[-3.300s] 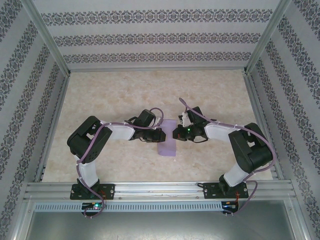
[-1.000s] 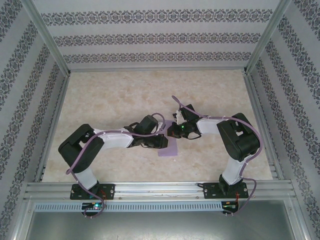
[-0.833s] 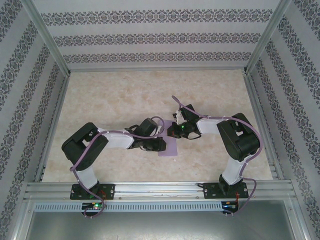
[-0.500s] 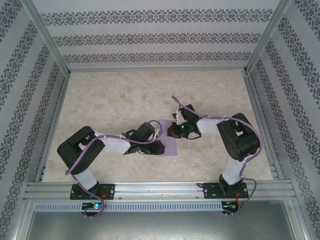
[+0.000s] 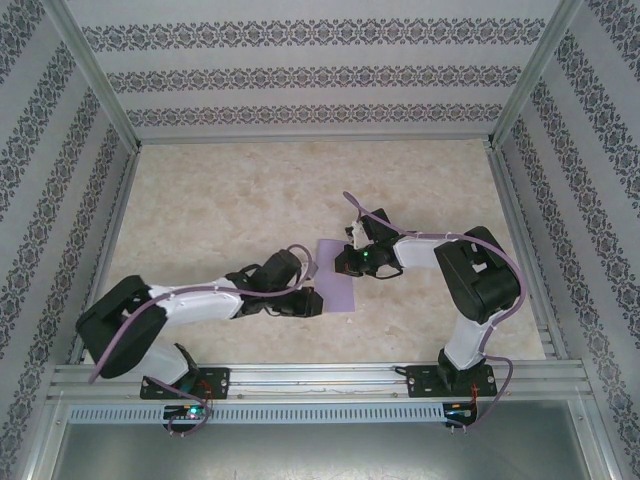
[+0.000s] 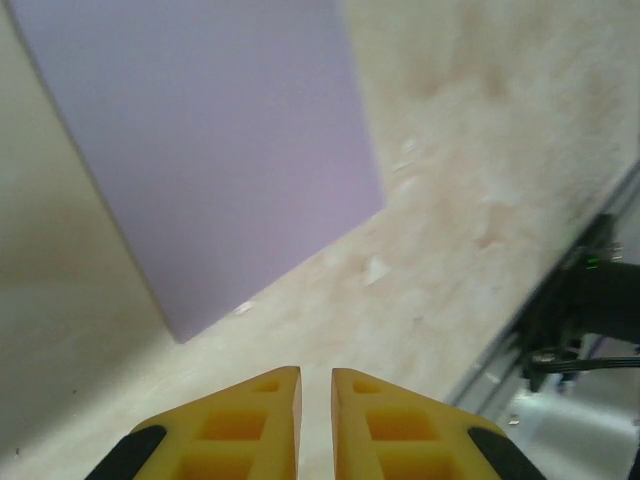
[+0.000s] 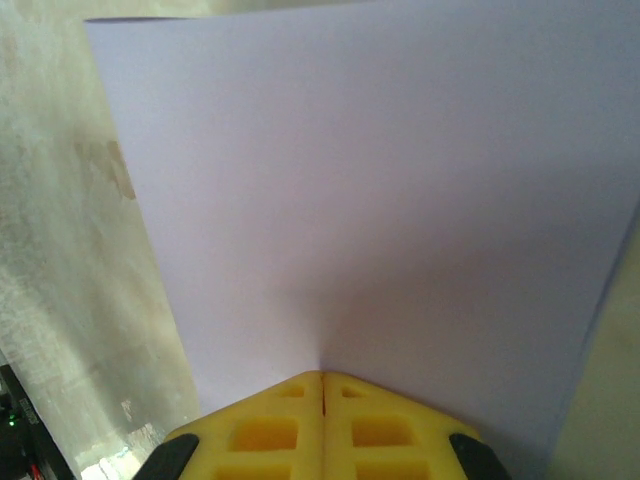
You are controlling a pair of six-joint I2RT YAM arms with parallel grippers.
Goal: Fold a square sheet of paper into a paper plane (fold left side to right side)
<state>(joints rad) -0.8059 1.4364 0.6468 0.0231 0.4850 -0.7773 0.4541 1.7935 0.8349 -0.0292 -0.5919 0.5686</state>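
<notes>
Paper lay flat on the counter, about midway between the two arms and a little nearer the front rail than the back wall. From overhead I read it as a lavender rectangle, longer front to back than side to side, plain and unmarked.

On my overhead feed the right tool sat over the paper's right edge, towards its far end. Through the right wrist camera the right tool was clenched, its yellow fingers meeting in a thin line. The paper spread out smooth just beyond the tips. The tips met the sheet, but I could not tell whether they pinched an edge or merely pressed on it.

The left tool reached in low from the left and ended just beside the paper's near left part. Through its own camera I saw the left tool released, with a narrow gap between the fingers and nothing in it. The paper lay ahead and to the left of those tips, its near corner apart from them, with bare counter to the right.
</notes>
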